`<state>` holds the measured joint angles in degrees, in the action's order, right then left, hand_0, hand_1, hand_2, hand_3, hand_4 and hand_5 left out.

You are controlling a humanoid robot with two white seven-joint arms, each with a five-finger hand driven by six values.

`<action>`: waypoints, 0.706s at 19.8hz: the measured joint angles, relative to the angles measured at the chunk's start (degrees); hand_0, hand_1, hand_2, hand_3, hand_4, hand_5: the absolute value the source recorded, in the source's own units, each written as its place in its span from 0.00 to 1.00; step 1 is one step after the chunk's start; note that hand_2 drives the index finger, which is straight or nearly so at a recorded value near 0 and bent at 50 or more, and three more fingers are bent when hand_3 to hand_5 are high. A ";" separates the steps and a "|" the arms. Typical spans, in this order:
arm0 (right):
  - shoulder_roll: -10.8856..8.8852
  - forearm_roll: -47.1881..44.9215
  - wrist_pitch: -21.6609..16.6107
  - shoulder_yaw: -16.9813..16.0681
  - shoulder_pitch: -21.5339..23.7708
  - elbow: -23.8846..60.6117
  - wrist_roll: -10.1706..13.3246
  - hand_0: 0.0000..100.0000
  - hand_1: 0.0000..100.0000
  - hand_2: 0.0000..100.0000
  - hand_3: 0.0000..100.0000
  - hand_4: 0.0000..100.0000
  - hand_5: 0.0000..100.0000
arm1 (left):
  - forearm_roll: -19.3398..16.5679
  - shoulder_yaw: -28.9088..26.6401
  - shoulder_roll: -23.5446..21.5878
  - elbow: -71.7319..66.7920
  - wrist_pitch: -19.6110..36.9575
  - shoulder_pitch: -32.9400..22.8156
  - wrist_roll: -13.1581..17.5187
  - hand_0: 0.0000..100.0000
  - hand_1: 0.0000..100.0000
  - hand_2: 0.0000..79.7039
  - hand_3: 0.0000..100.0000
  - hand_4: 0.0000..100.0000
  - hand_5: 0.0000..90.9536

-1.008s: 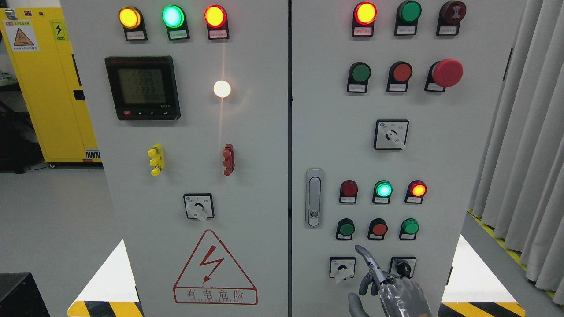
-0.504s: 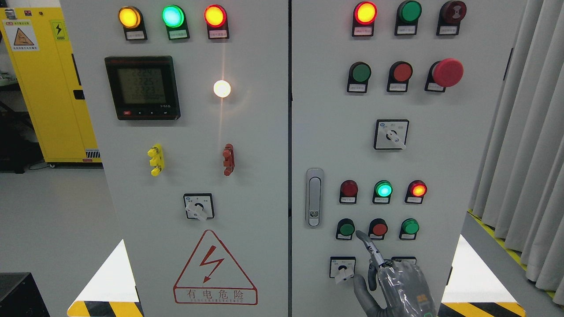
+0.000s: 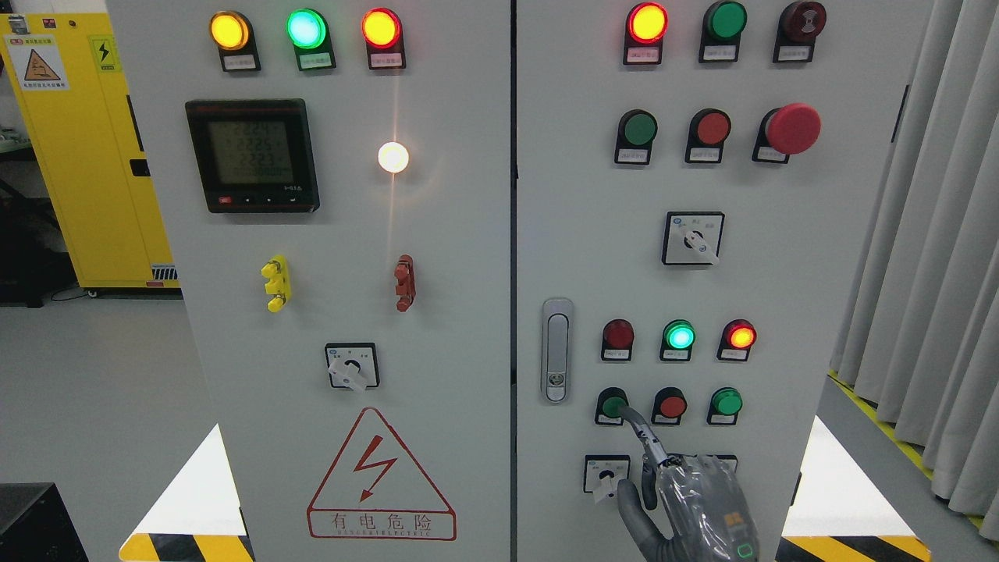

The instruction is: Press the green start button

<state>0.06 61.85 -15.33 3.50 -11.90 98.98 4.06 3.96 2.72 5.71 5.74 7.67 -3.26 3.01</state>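
Pressing: right hand [image 3: 687, 499], rising from the bottom edge right of the middle, index fingertip [image 3: 624, 411] laid on the green start button [image 3: 613, 405].
Hand state: index finger stretched out, other fingers curled in, nothing grasped.
Button place: lower part of the right cabinet door [image 3: 780, 297], leftmost in a row of three, just left of a red button [image 3: 671, 405].
Above: green lamp [image 3: 678, 336] lit.
Below: selector switch [image 3: 606, 474] just left of the thumb.

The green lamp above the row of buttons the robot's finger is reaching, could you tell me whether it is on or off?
On. The green lamp glows bright, unlike the dark red lamp left of it.
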 measured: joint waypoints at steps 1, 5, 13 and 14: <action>0.00 0.02 0.00 0.09 -0.09 -0.18 -0.01 0.78 0.86 0.00 0.93 0.96 1.00 | 0.00 0.00 0.00 0.00 0.00 0.00 0.00 0.12 0.56 0.00 0.00 0.00 0.00; -0.02 0.04 0.23 0.40 -0.50 -0.97 -0.01 0.78 0.86 0.00 0.93 0.96 1.00 | 0.00 0.00 0.00 0.00 0.00 0.00 0.00 0.12 0.56 0.00 0.00 0.00 0.00; -0.04 -0.50 1.06 0.81 -1.68 -2.68 0.22 0.80 0.86 0.00 0.93 0.96 1.00 | 0.00 0.00 0.00 0.00 0.00 0.00 0.00 0.12 0.56 0.00 0.00 0.00 0.00; -0.04 -0.56 1.06 0.85 -1.75 -2.80 0.27 0.80 0.86 0.00 0.93 0.96 1.00 | 0.00 0.00 0.00 0.00 0.00 0.00 0.00 0.12 0.56 0.00 0.00 0.00 0.00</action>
<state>0.01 61.28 -14.26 4.34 -13.65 96.18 4.33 3.96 2.72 5.71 5.74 7.67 -3.26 3.01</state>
